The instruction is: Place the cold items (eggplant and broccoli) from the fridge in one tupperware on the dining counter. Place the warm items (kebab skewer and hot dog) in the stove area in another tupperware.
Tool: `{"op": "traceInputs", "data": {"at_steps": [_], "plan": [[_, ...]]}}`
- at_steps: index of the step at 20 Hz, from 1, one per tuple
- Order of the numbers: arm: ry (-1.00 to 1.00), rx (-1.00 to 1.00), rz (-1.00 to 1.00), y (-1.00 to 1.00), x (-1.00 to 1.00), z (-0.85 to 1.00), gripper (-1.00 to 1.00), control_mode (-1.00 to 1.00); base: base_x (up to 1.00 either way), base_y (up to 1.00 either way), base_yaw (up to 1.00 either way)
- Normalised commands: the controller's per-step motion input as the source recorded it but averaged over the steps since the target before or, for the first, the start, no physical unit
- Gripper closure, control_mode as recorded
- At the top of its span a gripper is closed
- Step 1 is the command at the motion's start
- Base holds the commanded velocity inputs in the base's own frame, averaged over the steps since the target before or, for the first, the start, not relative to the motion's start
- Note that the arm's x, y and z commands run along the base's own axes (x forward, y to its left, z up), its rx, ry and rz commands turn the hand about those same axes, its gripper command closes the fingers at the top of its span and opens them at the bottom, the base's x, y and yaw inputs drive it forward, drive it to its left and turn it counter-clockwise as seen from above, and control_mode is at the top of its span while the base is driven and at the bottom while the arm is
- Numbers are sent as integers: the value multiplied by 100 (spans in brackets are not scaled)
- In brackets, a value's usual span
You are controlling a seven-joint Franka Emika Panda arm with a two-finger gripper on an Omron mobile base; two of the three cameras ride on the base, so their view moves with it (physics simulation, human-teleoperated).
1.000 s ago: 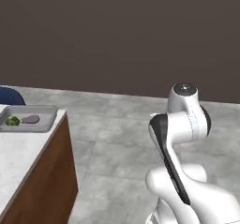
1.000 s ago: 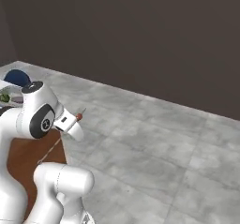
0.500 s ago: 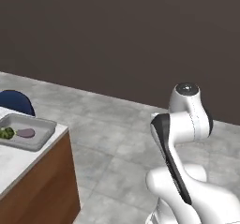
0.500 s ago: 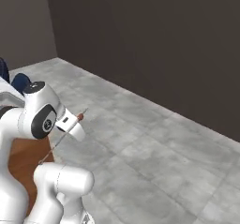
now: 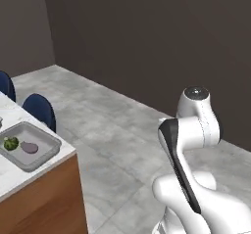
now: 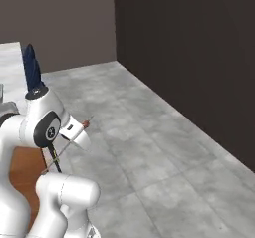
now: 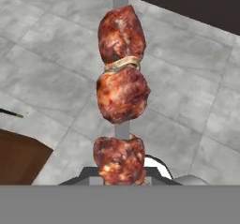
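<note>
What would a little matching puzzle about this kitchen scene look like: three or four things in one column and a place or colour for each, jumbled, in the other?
Things:
1. kebab skewer
2. broccoli
3. chair
4. tupperware

Descriptions:
A. dark blue, beside the counter
B. grey and shallow, sitting on the white counter top
C. browned meat chunks, held up in the gripper
D. green, lying inside the container next to the eggplant

Pairs: 1-C, 2-D, 3-A, 4-B

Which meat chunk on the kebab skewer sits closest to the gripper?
The bottom chunk in the hand view, just above the gripper. The middle chunk and top chunk sit farther up the kebab skewer.
</note>
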Motion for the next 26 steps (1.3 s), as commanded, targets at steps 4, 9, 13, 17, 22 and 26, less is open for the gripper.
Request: {"op": "traceInputs", "data": {"at_steps": [4, 9, 13, 17, 22, 26], "plan": [[0, 0, 0, 0, 0, 0, 100, 100, 100, -39, 49], [0, 0, 0, 0, 0, 0, 100, 100, 100, -38, 44], [0, 0, 0, 0, 0, 0, 100, 100, 100, -12, 45], [0, 0, 0, 0, 0, 0, 100, 100, 100, -1, 45], [0, 0, 0, 0, 0, 0, 100, 100, 99, 0, 48], [0, 0, 0, 0, 0, 0, 100, 100, 65, 0, 53]]}}
